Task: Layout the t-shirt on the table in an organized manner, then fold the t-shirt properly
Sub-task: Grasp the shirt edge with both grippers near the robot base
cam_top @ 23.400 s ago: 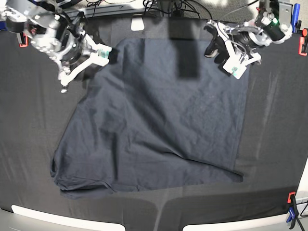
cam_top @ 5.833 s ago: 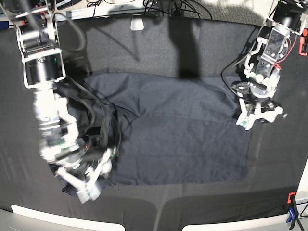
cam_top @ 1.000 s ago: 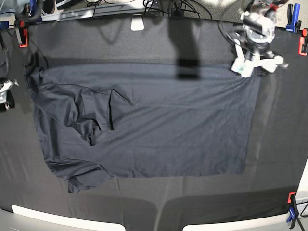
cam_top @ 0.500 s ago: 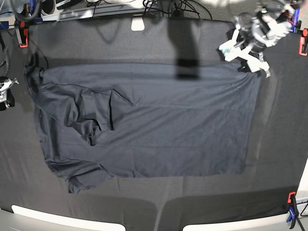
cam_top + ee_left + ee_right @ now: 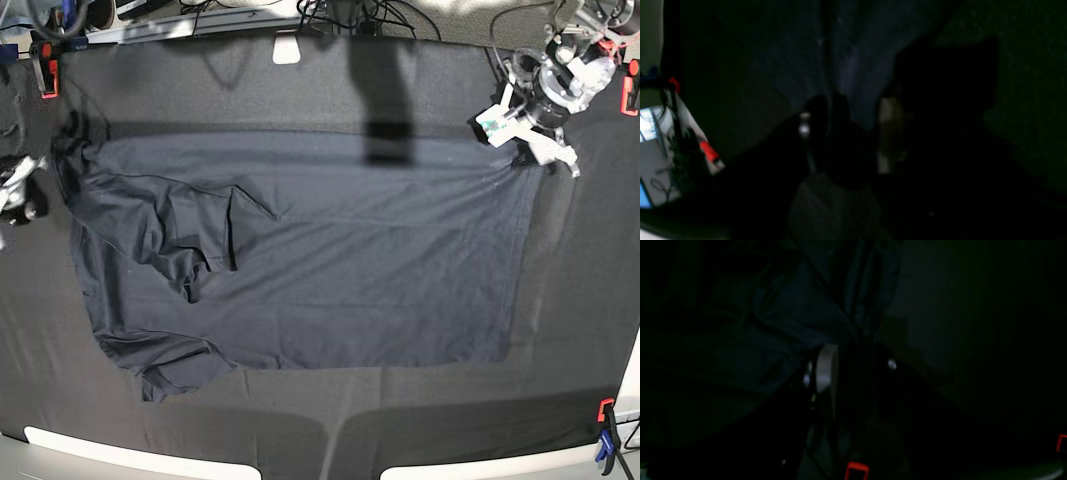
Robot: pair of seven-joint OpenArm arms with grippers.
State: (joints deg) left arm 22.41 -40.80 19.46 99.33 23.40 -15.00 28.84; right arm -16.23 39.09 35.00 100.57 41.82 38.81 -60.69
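The t-shirt [image 5: 300, 260] lies spread across the middle of the table [image 5: 300, 90], a broad dark sheet reaching from the left side almost to the right. Its right half is smooth and nearly flat, with a straight edge running down the right side. Its left half is rumpled: a folded flap and creases sit left of centre, and the lower-left corner is bunched into a small lump near the front of the table. The left tool [image 5: 525, 135] hovers at the shirt's far right corner, its white fingers [image 5: 494, 122] spread a little over the cloth edge; in the base view the two fingers stand apart, but whether they pinch fabric cannot be told. The left wrist view is very dark and shows folds of cloth running into the space between the tool's two parts. The right tool [image 5: 15, 190] sits at the left edge of the base view, just beside the shirt's far left corner, mostly cut off by the frame. The right wrist view, also dark, shows gathered cloth below its fingers [image 5: 826, 368], which are part open and not holding the shirt. Red clamps [image 5: 45, 78] mark the table's far corners. No container is on the table.
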